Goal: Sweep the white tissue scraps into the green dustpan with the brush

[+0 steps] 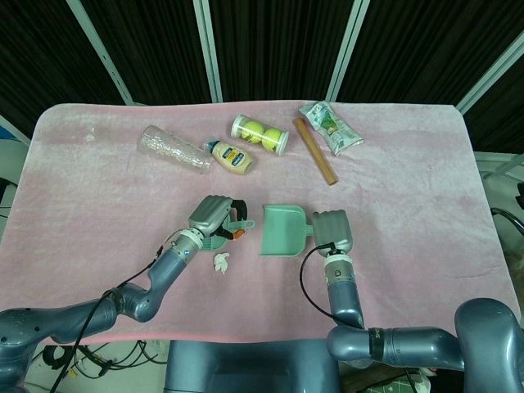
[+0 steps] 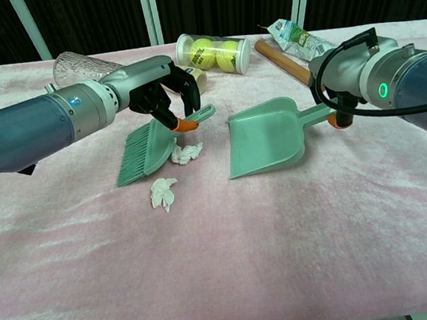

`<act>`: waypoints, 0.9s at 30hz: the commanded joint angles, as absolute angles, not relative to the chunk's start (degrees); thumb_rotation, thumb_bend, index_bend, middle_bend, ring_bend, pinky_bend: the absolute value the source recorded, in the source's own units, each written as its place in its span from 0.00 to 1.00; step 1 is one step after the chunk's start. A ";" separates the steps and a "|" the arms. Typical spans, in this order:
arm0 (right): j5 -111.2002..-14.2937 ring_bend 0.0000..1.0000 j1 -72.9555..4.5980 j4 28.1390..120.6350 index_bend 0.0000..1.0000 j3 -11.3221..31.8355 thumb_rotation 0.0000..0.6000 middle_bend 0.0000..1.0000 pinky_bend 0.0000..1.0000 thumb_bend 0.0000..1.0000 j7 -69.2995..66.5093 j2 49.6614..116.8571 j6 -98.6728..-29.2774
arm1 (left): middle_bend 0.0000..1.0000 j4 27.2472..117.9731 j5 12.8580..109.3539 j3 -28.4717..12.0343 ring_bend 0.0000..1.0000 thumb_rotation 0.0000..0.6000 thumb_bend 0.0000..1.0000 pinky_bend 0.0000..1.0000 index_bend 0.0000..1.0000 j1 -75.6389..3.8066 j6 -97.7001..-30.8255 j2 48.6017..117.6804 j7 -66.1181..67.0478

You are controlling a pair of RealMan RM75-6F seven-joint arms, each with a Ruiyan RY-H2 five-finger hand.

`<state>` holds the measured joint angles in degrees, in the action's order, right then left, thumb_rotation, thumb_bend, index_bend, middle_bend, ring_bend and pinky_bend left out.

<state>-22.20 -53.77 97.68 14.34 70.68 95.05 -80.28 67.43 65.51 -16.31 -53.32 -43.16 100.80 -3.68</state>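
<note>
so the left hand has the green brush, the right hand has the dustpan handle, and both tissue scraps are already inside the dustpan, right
Not quite. The left hand does hold the brush, and the right hand holds the dustpan by its handle, but the chest view shows both tissue scraps still lying on the pink cloth beside the brush, outside the dustpan.

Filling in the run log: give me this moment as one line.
left hand holds brush | right hand holds green dustpan by its handle | two tissue scraps on pink cloth, outside the pan
</note>
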 commanded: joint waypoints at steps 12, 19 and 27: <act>-21.95 0.71 -53.95 97.46 0.61 13.65 1.00 0.58 0.83 0.49 70.75 95.31 -80.46 | 0.62 66.97 66.17 -16.58 0.89 1.00 0.36 1.00 0.62 -53.17 -44.03 100.83 -5.74; -21.63 0.71 -54.16 97.21 0.61 13.58 1.00 0.58 0.83 0.49 70.86 95.73 -80.59 | 0.62 66.65 66.76 -16.73 0.89 1.00 0.36 1.00 0.62 -53.69 -43.97 101.14 -6.61; -21.55 0.71 -54.21 97.43 0.61 13.52 1.00 0.58 0.83 0.49 70.93 95.47 -80.84 | 0.62 66.11 66.96 -16.66 0.89 1.00 0.36 1.00 0.62 -54.08 -43.80 101.72 -7.17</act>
<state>-21.55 -54.21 97.43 13.51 70.94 95.46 -80.84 66.12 66.95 -16.67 -54.07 -43.80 101.72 -7.16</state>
